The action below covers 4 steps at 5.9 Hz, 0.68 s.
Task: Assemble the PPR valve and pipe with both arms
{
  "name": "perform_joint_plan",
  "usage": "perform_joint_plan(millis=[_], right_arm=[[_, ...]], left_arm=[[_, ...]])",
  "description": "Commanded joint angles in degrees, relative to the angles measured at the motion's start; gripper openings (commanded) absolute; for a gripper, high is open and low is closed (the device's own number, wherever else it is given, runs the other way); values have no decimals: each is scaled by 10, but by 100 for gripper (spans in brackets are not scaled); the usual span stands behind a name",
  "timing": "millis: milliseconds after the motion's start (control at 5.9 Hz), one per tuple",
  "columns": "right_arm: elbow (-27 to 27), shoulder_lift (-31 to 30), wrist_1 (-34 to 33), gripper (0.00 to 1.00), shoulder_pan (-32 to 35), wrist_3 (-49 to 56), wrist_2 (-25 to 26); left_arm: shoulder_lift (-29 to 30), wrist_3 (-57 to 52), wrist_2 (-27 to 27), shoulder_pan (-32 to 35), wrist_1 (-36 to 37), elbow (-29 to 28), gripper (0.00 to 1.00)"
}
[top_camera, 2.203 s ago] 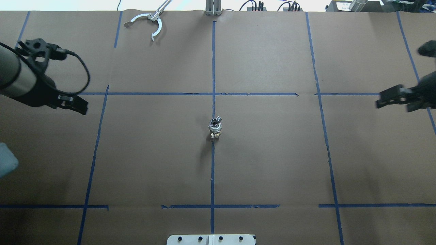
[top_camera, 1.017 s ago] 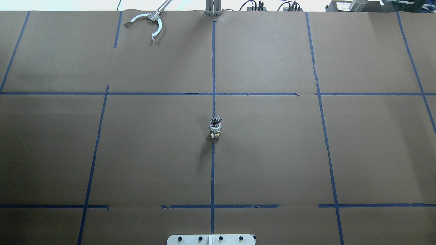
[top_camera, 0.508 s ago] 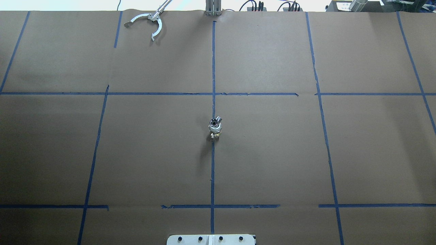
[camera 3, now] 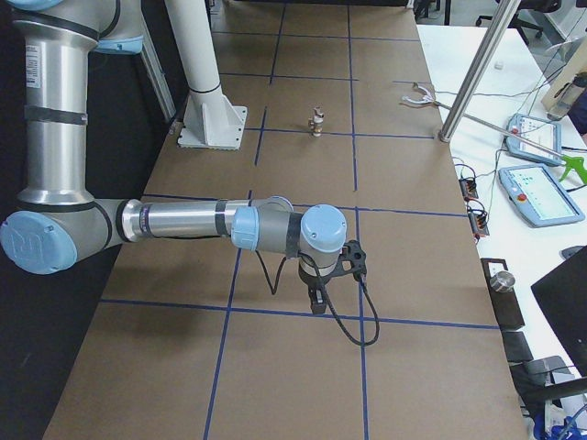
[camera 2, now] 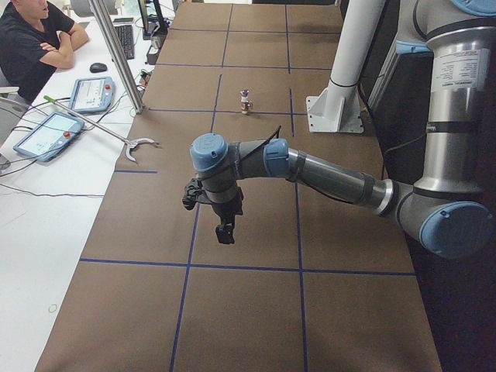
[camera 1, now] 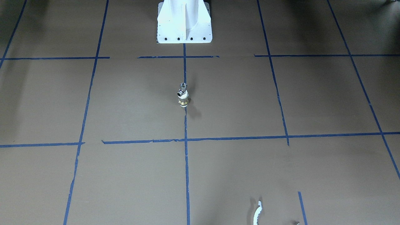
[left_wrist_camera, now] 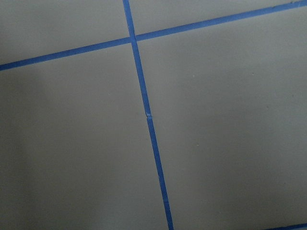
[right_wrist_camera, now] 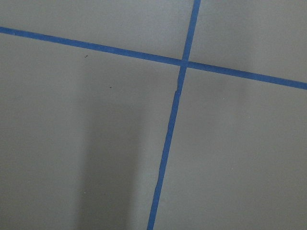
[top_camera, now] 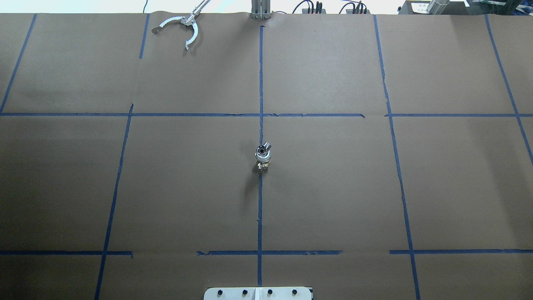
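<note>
A small metal and brass valve assembly (top_camera: 263, 156) stands upright on the centre blue tape line, also in the front view (camera 1: 183, 95) and the left side view (camera 2: 246, 101). No separate pipe shows. My left gripper (camera 2: 225, 232) shows only in the left side view, pointing down over the paper far from the valve. My right gripper (camera 3: 316, 301) shows only in the right side view, also pointing down and far from the valve (camera 3: 316, 122). I cannot tell whether either is open or shut. Both wrist views show only brown paper and blue tape.
The white pedestal base (camera 1: 184, 22) stands at the robot's edge. A metal grabber tool (top_camera: 183, 27) lies at the far edge. A metal post (camera 2: 116, 54), tablets (camera 2: 50, 132) and a seated person (camera 2: 31, 46) are beyond the table.
Both arms, at the overhead view's left and right edges 2.2 s ago, have left that view. The valve assembly has not moved.
</note>
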<state>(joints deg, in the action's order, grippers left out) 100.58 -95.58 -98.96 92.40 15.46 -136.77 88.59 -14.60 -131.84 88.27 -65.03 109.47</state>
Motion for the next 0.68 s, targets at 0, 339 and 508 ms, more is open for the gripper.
perform_joint_plan(millis=[0,339,508], right_arm=[[-1,0,1,100,-1,-7,0],[0,0,3,100,-2,-4,-2],[-2,0,3,100,-2,-7,-1]], left_arm=[[-5,-2,0,-3,-26,-3,100],[-4,4,-1,-3,-55,7,100],[2,3,4,-4,-55,7,100]])
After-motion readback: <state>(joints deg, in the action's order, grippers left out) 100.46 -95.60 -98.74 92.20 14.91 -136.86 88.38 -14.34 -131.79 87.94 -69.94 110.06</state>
